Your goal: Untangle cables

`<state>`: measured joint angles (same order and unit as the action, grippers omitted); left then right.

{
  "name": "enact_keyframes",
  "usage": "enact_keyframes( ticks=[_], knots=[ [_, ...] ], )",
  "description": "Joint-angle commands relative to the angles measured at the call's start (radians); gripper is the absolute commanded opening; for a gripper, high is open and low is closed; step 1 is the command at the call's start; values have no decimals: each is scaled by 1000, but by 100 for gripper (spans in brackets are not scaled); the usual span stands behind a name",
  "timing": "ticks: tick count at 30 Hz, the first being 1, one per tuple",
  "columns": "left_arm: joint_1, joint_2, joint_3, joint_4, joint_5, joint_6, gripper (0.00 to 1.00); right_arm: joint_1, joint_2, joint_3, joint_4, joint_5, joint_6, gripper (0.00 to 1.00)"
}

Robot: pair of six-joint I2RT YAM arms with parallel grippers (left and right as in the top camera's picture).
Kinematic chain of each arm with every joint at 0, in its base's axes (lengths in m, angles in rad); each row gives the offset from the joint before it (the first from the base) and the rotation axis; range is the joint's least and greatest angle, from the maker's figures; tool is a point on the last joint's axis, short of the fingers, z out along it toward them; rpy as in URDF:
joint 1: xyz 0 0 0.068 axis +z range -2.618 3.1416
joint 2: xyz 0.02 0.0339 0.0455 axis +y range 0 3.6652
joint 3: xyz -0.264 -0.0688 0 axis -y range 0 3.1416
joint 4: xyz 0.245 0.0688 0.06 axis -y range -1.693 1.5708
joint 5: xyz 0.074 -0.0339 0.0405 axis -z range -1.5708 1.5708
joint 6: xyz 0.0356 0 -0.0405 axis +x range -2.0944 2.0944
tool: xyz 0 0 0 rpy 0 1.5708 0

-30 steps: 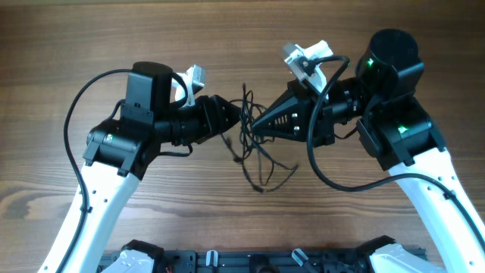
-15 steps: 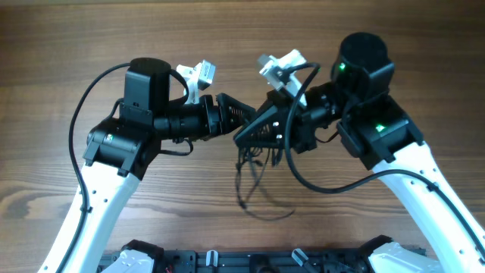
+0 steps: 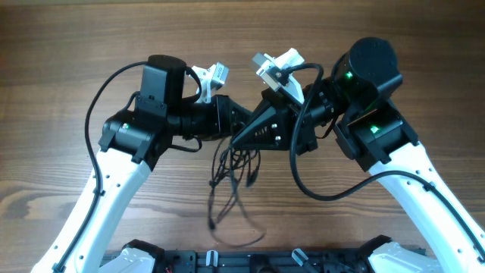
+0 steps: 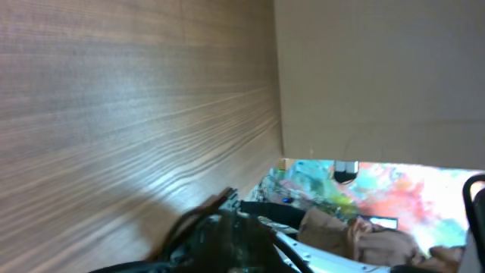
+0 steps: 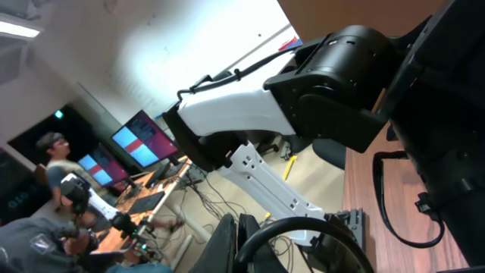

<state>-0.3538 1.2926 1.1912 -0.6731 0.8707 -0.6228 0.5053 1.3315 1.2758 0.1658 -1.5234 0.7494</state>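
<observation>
Left gripper (image 3: 230, 126) and right gripper (image 3: 239, 140), the right one's jaws pinched shut on the cables (image 3: 232, 171), should part slowly, letting strands slide free.

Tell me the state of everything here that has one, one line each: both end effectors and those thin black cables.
thin black flexible cables: tangled in a bunch at the top, with loose loops and plug ends trailing below it.
right end effector: shut on the cables at the bunch.
left end effector: shut beside the bunch; whether it pinches a strand is not clear.
</observation>
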Motion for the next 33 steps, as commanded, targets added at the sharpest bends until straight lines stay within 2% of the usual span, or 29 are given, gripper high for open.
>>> enact_keyframes(
  ticks=[1,8,12,18,20,23,25,28,30,31,33],
  knots=[
    [3,3,6,0,-4,17,4,0,6,-1,5,-21,11,4],
    [77,3,6,-104,-172,-52,4,-6,8,-9,-55,-20,-51,4],
    [136,4,6,-191,-238,-73,4,-32,8,-8,-212,28,-133,4],
    [169,3,6,-263,-345,-74,4,-61,8,-9,-459,264,-183,4],
    [175,3,6,-277,-380,-74,4,-71,8,-8,-563,393,-188,4],
    [193,3,6,-290,-397,-75,4,-98,8,-8,-791,702,-191,4],
    [200,3,6,-291,-397,-75,4,-109,8,-8,-858,769,-194,4],
    [201,3,6,-289,-392,-75,4,-117,8,-8,-861,737,-204,4],
    [201,4,6,-289,-377,-74,11,-117,8,-8,-830,685,-204,4],
    [201,4,6,-288,-367,-74,20,-116,8,-8,-808,652,-204,4],
    [201,3,6,-288,-349,-74,46,-117,8,-8,-760,586,-203,4]
  ],
)
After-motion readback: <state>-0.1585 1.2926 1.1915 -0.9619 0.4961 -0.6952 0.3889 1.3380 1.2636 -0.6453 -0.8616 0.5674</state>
